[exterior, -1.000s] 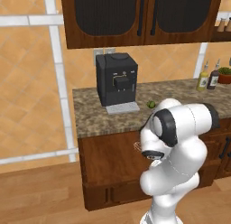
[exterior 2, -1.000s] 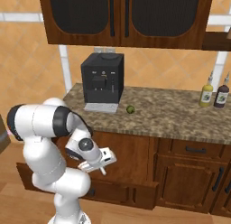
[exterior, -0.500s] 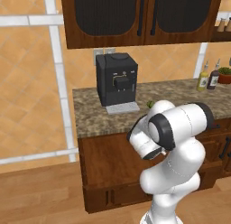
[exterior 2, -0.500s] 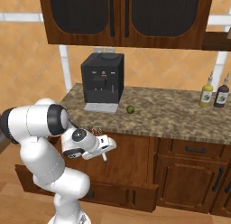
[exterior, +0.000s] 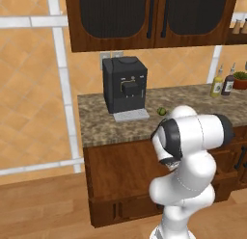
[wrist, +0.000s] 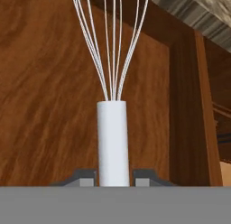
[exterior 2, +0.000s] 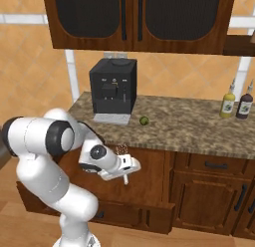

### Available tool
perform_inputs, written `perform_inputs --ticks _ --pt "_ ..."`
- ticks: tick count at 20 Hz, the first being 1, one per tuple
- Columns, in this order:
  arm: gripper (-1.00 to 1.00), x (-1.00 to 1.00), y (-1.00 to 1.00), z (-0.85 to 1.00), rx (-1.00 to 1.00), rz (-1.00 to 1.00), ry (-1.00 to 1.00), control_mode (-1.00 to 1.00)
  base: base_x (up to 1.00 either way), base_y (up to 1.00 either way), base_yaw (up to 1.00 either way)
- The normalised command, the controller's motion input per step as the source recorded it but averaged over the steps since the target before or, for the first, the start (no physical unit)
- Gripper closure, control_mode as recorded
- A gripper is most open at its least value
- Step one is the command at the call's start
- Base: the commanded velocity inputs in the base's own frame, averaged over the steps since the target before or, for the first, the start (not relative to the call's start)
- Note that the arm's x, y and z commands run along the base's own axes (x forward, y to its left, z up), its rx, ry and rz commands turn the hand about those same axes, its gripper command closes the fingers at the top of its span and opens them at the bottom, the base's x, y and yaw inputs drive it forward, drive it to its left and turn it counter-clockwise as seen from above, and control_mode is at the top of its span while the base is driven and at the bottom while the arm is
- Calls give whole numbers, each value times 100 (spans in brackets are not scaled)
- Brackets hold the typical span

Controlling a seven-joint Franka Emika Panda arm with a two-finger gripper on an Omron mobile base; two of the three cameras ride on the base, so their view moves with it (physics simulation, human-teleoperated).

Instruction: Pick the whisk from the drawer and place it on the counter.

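My gripper [exterior 2: 127, 167] is shut on the whisk [exterior 2: 125, 179] in front of the dark cabinet, just below the counter [exterior 2: 189, 127] edge. The whisk stands roughly upright, pale handle end hanging below the fingers and wire head above them. In the hand view the white handle [wrist: 113, 137] is clamped between the fingertips [wrist: 84, 176], and the wire loops fan upward against brown wood, with the counter [wrist: 198, 11] edge at top right. The drawer [exterior 2: 155, 207] stands pulled out low beneath the hand, partly hidden by the arm. The counter [exterior: 193, 96] also runs behind the arm.
A black coffee machine [exterior 2: 112, 91] [exterior: 124, 86] stands at the counter's left end, with a small green fruit [exterior 2: 144, 120] [exterior: 162, 111] beside it. Bottles [exterior 2: 227, 104] [exterior: 217, 84] stand at the right. Dark wall cabinets hang above. A narrower drawer front [exterior 2: 214, 165] lies to the right.
The hand has carried the whisk upward from the drawer and then to the right, closer to the counter edge. The elbow has swung round with it.
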Motion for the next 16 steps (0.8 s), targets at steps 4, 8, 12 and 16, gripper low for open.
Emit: perform_inputs --ticks 4,8,12,16 --pt "100 72 -82 100 28 -10 28 -100 0 0 0" --pt "100 77 -69 100 30 -9 21 -100 0 0 0" --pt "100 43 -48 100 27 -5 8 -100 0 0 0" --pt "100 9 -39 100 21 -1 8 -100 0 0 0"
